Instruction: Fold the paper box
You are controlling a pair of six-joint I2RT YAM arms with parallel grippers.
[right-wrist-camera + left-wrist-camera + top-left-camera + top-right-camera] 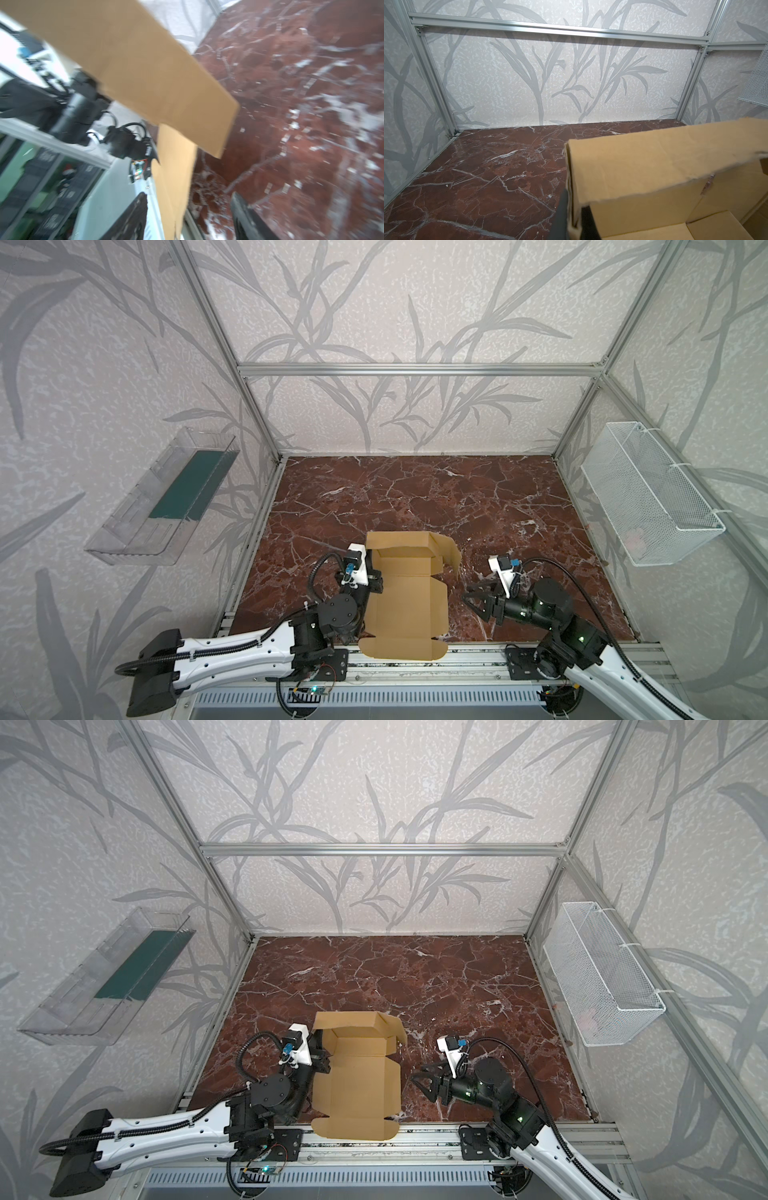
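Paper box sits at the desk's near edge, left wall pinched in our left jaws; right jaws gape beside it. We should fold the right wall along its crease.

paper box: matt tan cardboard, rough-cut edges
tabletop: glossy veined marble look
frame: brushed metal
basket, right of paper box: white wire mesh
tray, left of paper box: clear plastic
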